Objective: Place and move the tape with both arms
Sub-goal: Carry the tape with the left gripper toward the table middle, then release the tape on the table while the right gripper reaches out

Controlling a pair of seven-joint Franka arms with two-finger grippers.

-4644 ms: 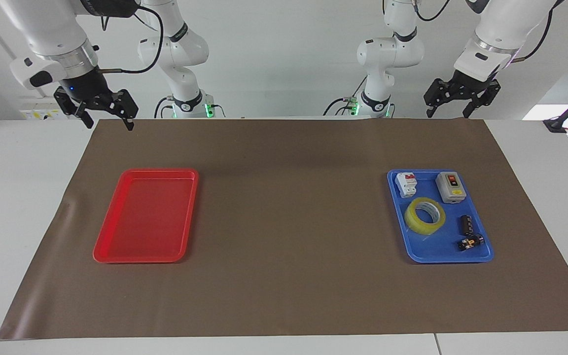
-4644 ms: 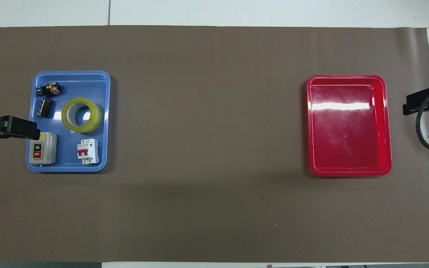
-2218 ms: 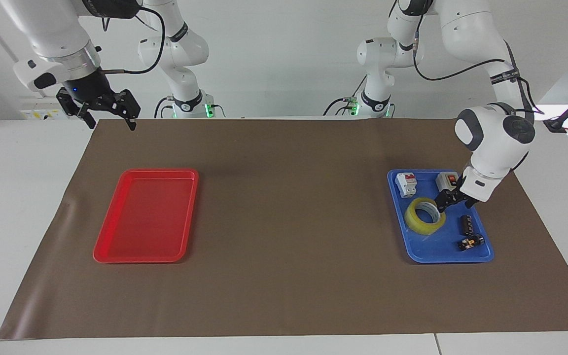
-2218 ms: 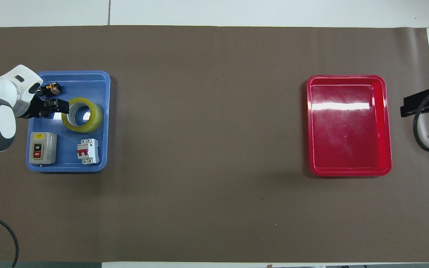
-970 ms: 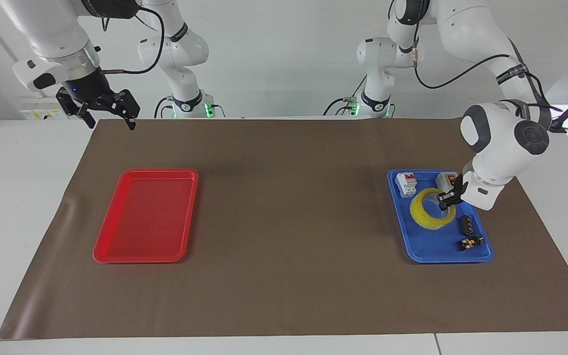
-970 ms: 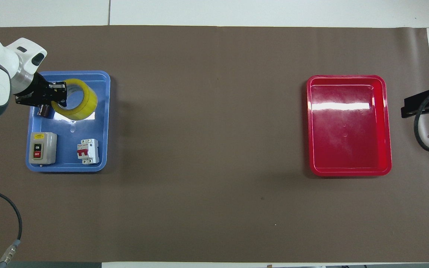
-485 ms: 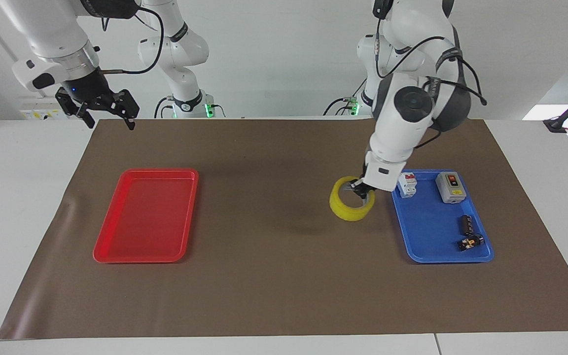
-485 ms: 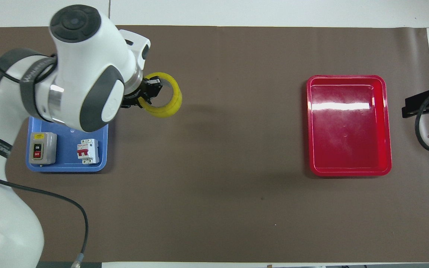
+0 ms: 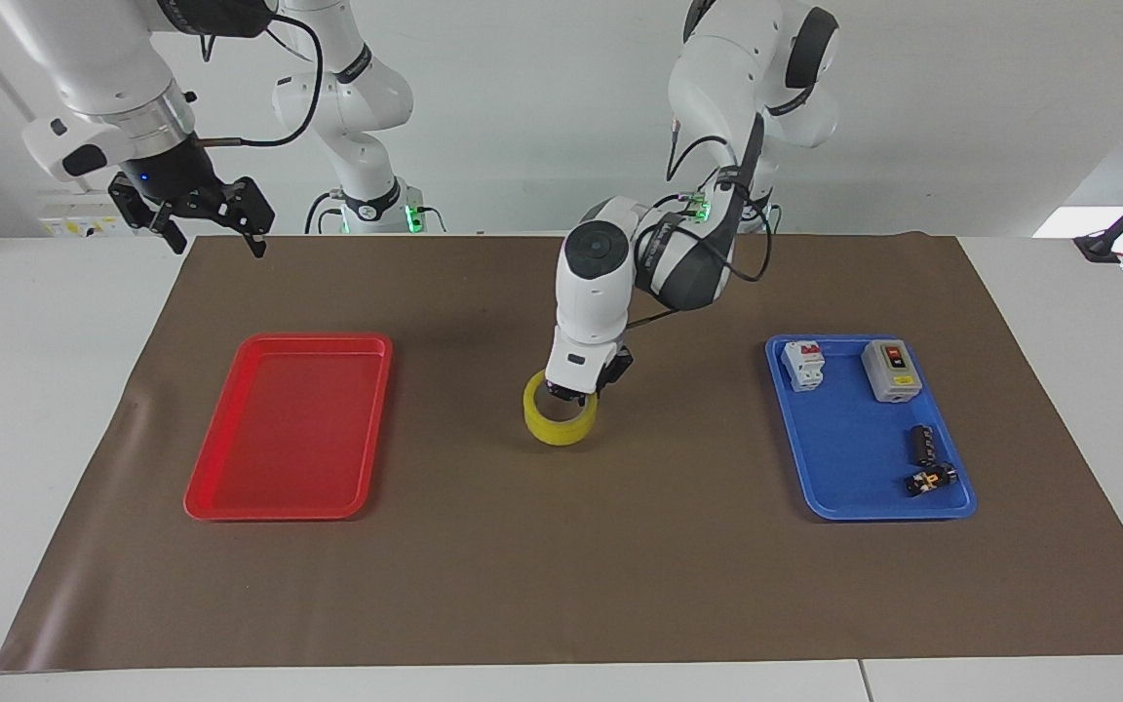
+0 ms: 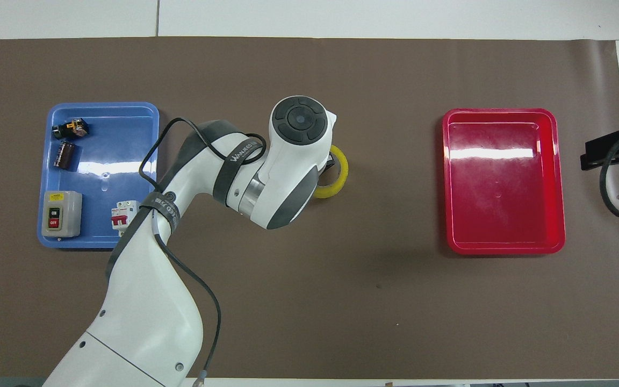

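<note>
Tape (image 9: pixel 560 421) clamped in my left gripper (image 9: pixel 566 392) at the desk's middle; next, release for my right gripper (image 9: pixel 193 216), waiting open at its corner.

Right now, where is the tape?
The tape is at the middle of the brown mat, between the blue tray and the red tray, with the left gripper at its rim.

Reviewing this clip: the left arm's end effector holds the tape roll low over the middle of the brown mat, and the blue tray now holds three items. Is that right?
Not quite: the blue tray holds four items, not three, as the overhead view shows. The rest stands: the left end effector holds the tape roll low over the middle of the brown mat.
</note>
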